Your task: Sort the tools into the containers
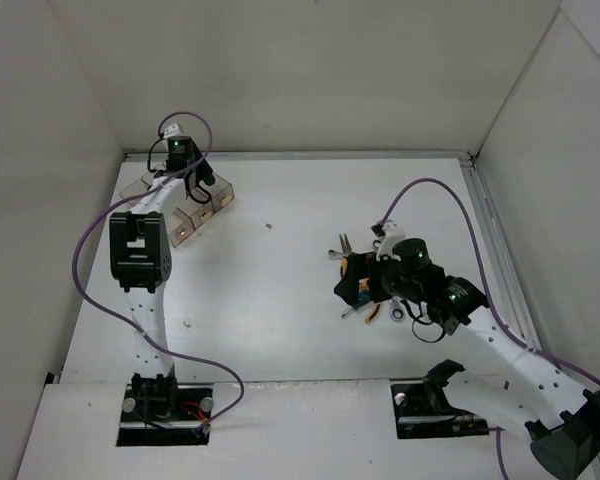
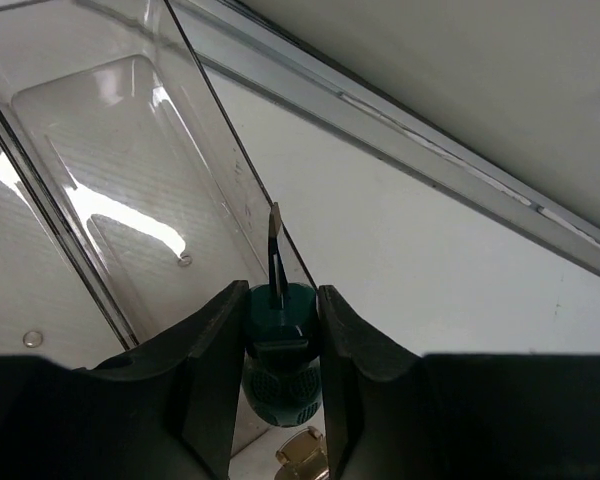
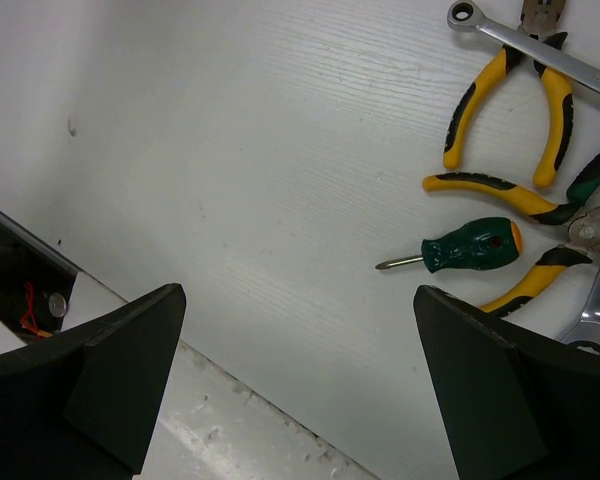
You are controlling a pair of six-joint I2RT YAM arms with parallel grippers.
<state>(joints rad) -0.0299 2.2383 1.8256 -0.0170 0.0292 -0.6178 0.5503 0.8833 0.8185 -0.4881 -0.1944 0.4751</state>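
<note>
On the white counter (image 1: 280,300), nearer the arm bases, the right gripper (image 3: 298,300) hovers with its black fingers spread wide and nothing between them. The loose tools lie off to its right side, apart from both fingers. Closest to it is a stubby dark-green-handled screwdriver (image 3: 470,247), lying flat with its tip pointing toward the gap. Just beyond that lie one pair of yellow-handled pliers (image 3: 500,192) and, farther still, a second pair of yellow-handled pliers (image 3: 510,110) with a slim silver ring wrench (image 3: 540,45) laid across its head. The top camera shows this heap as a tight cluster under the right wrist.

At the far left of the counter, the left gripper (image 2: 280,340) is pinching another dark-green-handled screwdriver (image 2: 278,385) by its handle. The flat blade points away from the wrist, over the side wall of the clear plastic bins (image 2: 110,170); the compartment in view holds no tool
</note>
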